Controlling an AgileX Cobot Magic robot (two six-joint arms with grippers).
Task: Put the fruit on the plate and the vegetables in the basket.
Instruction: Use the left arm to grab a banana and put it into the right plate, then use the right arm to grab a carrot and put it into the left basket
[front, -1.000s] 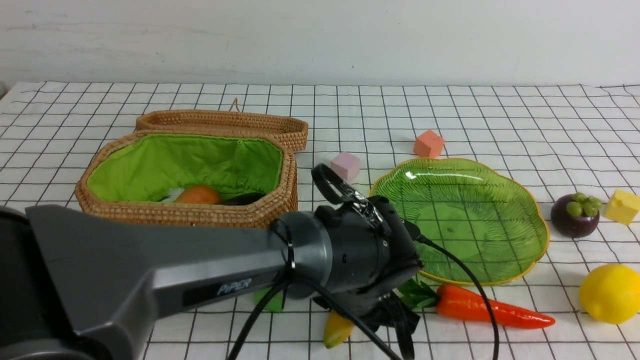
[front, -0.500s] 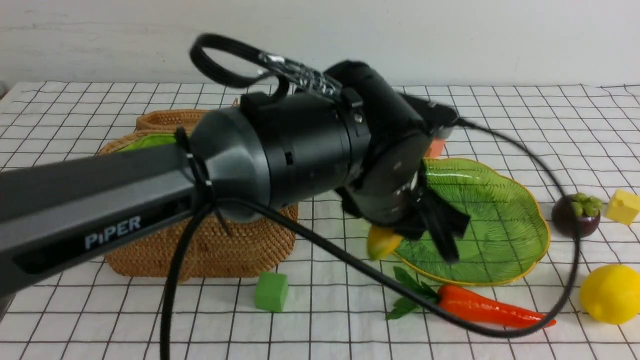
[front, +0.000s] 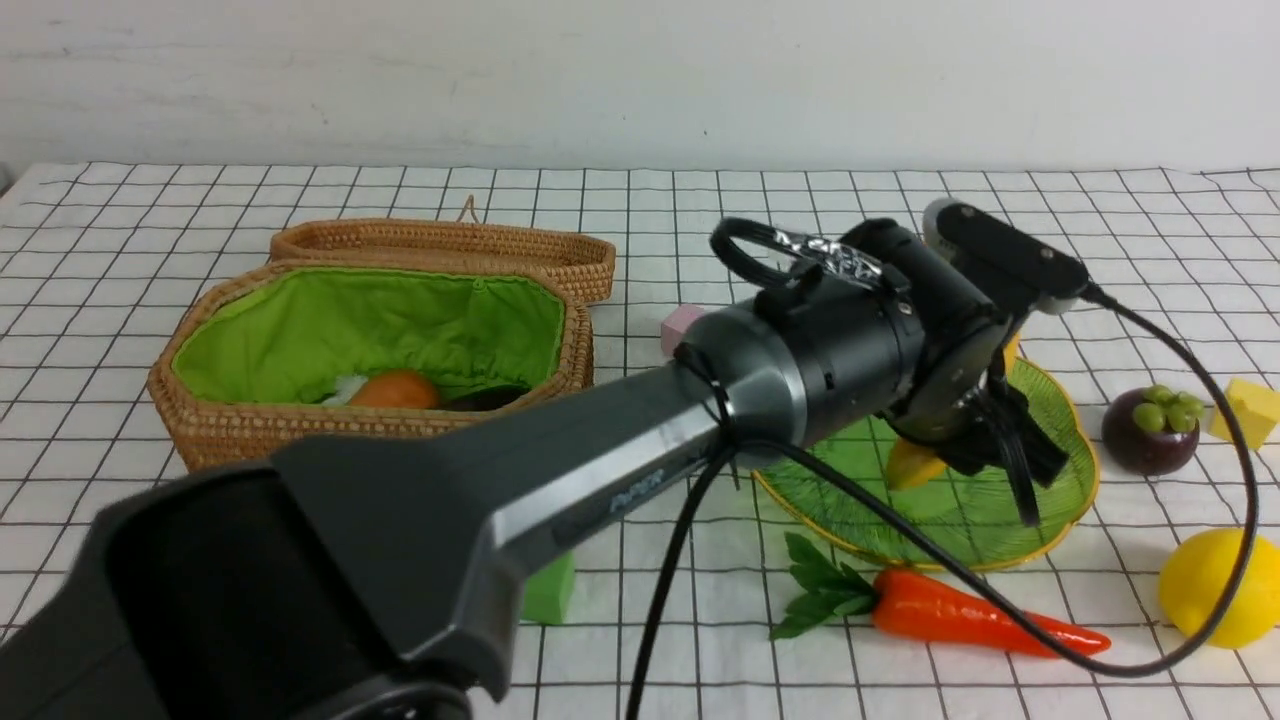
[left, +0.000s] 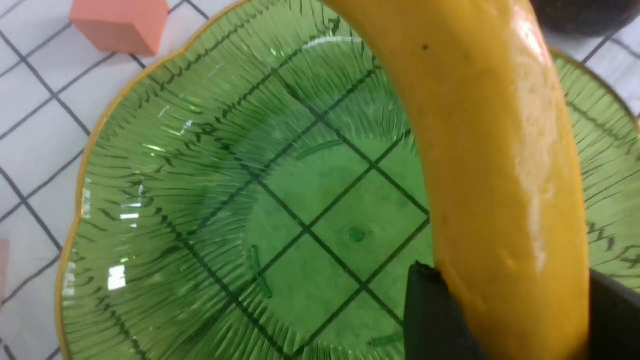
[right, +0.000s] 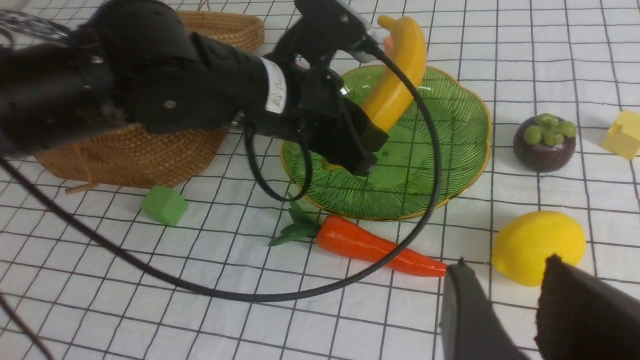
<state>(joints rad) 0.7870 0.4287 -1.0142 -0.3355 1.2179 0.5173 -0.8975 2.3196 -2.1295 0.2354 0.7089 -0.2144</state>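
My left gripper (front: 1000, 455) is shut on the long yellow banana (left: 490, 150) and holds it tilted just above the green leaf-shaped plate (front: 1060, 500). In the right wrist view the banana (right: 400, 75) rises out of the left gripper (right: 367, 145) over the plate (right: 450, 125). The carrot (front: 960, 615) lies in front of the plate. The mangosteen (front: 1150, 430) and the lemon (front: 1215, 585) sit to the right. A potato (front: 395, 390) and a dark eggplant (front: 490, 398) lie in the basket (front: 250, 425). My right gripper (right: 505, 262) is open and empty, high above the table.
Foam cubes lie around: green (front: 548, 590) in front of the basket, pink (front: 680, 322) behind my left arm, yellow (front: 1245, 410) at the far right, and orange (left: 120, 22) behind the plate. The left arm's cable (front: 1000, 600) loops over the carrot.
My left arm has lifted the banana off the cloth at the front and carried it right and away, to above the plate.
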